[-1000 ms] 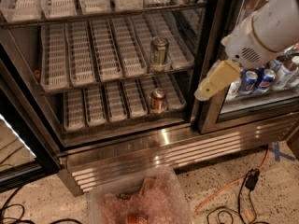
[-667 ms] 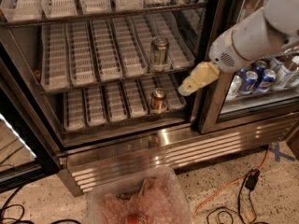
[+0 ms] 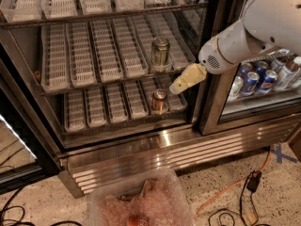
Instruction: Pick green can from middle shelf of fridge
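The green can point(image 3: 160, 53) stands upright on the middle shelf point(image 3: 101, 55), in a lane tray towards the right of the rack. The fridge point(image 3: 155, 149) stands with its door open, showing the white-trayed racks. My gripper point(image 3: 178, 85) is cream-coloured on a white arm and hangs at the right side of the fridge opening. It is to the right of the green can and a little below it, apart from it, and holds nothing that I can see.
A shorter copper-orange can point(image 3: 159, 101) stands on the lower rack, left of and below the gripper. Blue cans point(image 3: 256, 79) sit behind glass in the right compartment. A clear plastic bin point(image 3: 141, 204) and an orange cable point(image 3: 235, 187) lie on the floor.
My arm has swung left and slightly down, bringing the gripper from in front of the door frame into the fridge opening, closer to the green can. The cans have not moved.
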### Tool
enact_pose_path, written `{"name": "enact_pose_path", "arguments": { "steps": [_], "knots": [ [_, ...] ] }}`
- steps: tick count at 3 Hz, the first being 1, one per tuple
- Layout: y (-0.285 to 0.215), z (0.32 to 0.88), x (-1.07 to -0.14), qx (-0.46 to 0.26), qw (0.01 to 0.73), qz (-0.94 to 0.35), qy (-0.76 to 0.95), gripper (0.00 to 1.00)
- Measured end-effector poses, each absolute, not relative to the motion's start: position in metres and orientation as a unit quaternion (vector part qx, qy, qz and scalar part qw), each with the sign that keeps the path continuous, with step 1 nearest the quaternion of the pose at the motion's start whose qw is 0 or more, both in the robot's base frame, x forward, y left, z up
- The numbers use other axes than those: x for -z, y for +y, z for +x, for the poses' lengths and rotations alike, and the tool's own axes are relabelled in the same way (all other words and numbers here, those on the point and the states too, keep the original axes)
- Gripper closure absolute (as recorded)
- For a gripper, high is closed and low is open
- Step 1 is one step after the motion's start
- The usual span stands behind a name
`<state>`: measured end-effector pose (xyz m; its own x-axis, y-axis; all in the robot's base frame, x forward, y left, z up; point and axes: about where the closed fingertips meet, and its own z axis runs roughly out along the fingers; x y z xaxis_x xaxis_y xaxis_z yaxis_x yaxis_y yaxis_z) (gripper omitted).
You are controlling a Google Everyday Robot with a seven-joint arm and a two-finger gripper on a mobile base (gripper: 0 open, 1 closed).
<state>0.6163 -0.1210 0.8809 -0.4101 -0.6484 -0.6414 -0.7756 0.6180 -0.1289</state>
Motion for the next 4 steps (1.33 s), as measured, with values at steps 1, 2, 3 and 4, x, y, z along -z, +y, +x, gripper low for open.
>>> {"name": "enact_pose_path", "arguments": {
  "steps": [1,2,3,4],
  "knots": [
    [-0.125,0.614,-0.88,-0.088,0.34,-0.42,0.837,0.0],
    [-0.108,0.626,-0.864,-0.093,0.348,-0.411,0.837,0.0],
    [-0.08,0.644,-0.849,-0.114,0.37,-0.399,0.831,0.0],
    [-0.064,0.649,-0.833,-0.138,0.4,-0.353,0.835,0.0]
  ]
}}
